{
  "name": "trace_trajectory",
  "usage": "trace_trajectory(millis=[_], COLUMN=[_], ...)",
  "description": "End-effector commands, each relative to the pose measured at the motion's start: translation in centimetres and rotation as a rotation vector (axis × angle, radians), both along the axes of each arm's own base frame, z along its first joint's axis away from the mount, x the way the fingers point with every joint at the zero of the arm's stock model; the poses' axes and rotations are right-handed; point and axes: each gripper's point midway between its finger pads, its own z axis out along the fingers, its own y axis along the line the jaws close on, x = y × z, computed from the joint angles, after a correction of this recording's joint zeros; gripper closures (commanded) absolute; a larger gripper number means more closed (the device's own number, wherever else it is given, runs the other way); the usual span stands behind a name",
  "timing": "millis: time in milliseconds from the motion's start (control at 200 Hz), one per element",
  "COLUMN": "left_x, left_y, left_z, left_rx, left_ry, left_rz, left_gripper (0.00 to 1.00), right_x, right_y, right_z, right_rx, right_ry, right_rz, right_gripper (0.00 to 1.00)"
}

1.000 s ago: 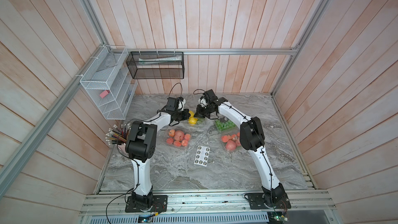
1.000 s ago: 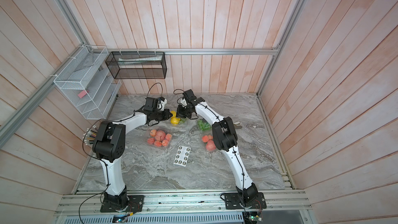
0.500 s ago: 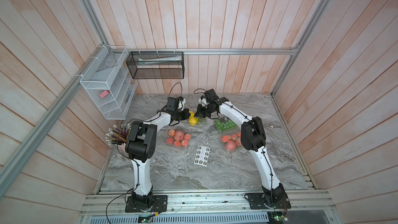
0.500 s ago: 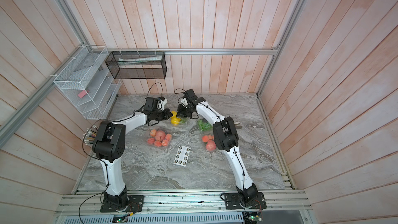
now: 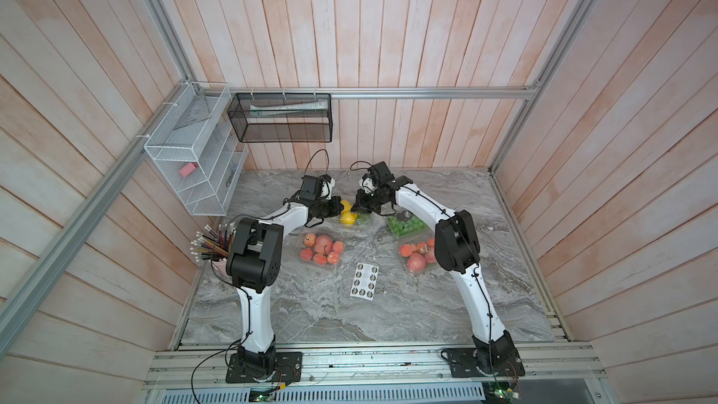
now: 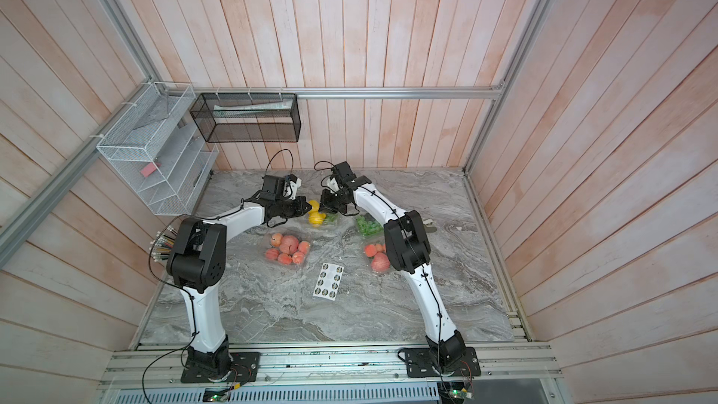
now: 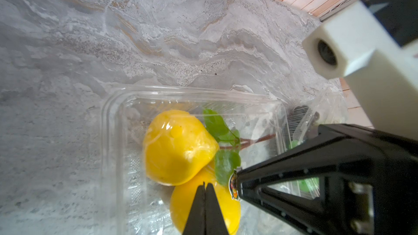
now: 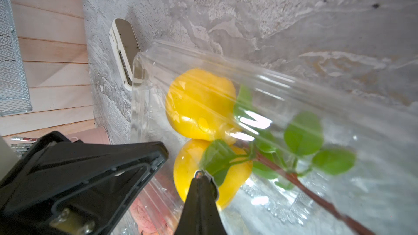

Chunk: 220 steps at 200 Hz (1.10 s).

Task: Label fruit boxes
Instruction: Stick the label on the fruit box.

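Marble table (image 5: 349,316) and both arms look as they did a second ago; nothing has visibly shifted. At its far middle, over the box of yellow fruit (image 7: 106,145), the right gripper (image 8: 202,176) pinches a round sticker (image 7: 233,185), and the left gripper (image 7: 205,185) hangs just beside it, pressed together and empty. This stillness suggests the label is being pressed onto the lid, though I cannot tell whether it touches.

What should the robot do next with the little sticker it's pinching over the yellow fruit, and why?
Probably lower the right gripper a little and press its sticker onto the clear top of the yellow fruit box. The sticker sits at the shut tips just above that box and does not look stuck on yet. The left gripper, also shut, waits beside it.
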Motion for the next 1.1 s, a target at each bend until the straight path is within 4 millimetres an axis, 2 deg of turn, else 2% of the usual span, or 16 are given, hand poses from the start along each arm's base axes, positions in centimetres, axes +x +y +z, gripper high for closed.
trace_trajectory(millis=[0, 100, 345, 460, 725, 945, 1095], left_x=[-0.7, -0.8, -0.8, -0.7, -0.8, -0.7, -0.7], left_y=[0.4, 0.3, 0.3, 0.3, 0.2, 0.2, 0.2], left_z=[-0.6, -0.7, -0.6, -0.5, -0.4, -0.3, 0.0], left_rx=[0.015, 0.016, 0.013, 0.012, 0.012, 0.014, 0.011], left_ry=[0.028, 0.030, 0.029, 0.025, 0.024, 0.022, 0.016], left_rz=[0.006, 0.004, 0.004, 0.004, 0.003, 0.002, 0.001], left_gripper=[0.95, 0.95, 0.96, 0.95, 0.95, 0.96, 0.95], right_x=[-1.2, -1.2, 0.1, 0.2, -0.7, -1.3, -1.3], right_y=[-2.1, -2.0, -0.9, -1.0, -1.4, -2.7, -2.8], right_z=[-2.9, -3.1, 2.3, 3.1, -0.7, -3.7, -4.5], right_rx=[-0.106, -0.098, -0.022, -0.015, -0.061, -0.139, -0.148], right_ry=[0.062, 0.064, -0.055, -0.071, 0.010, 0.054, 0.066], right_rz=[-0.020, -0.015, -0.004, -0.002, 0.002, -0.022, -0.021], right_gripper=[1.00, 1.00, 1.00, 1.00, 1.00, 1.00, 1.00])
